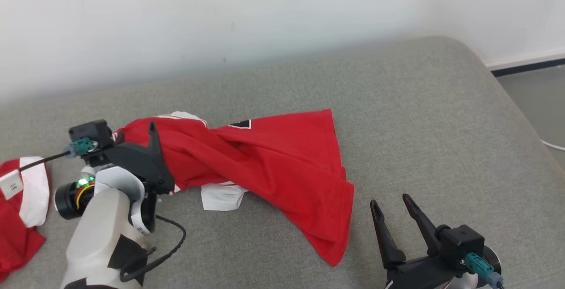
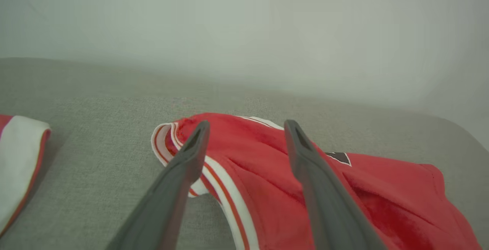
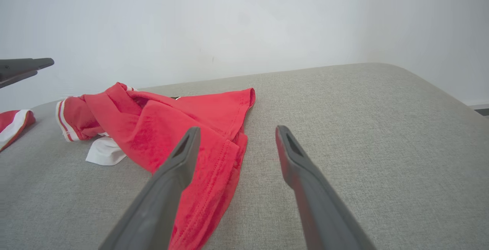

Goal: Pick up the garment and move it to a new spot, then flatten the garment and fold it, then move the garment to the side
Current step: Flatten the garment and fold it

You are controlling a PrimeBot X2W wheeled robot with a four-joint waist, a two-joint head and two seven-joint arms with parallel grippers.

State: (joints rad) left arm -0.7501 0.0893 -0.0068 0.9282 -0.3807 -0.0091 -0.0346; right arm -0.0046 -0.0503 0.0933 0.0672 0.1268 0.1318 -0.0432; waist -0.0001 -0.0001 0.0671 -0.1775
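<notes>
Garment (image 1: 273, 161) crumpled on cushion (image 1: 441, 125). Left gripper (image 2: 246, 128) at its striped end, jaws wide, empty. Right gripper (image 1: 389, 200) beside hem, wide, empty.

A plain indoor room, more home than workshop. A wide grey fabric-covered cushion (image 1: 419, 103), like a bed or sofa seat, spans the middle of the frame below a bare white wall (image 1: 220, 15). At upper right are a dark skirting strip (image 1: 529, 66) and grey floor (image 1: 538, 99). A red garment (image 1: 273, 161) lies on the cushion.
</notes>
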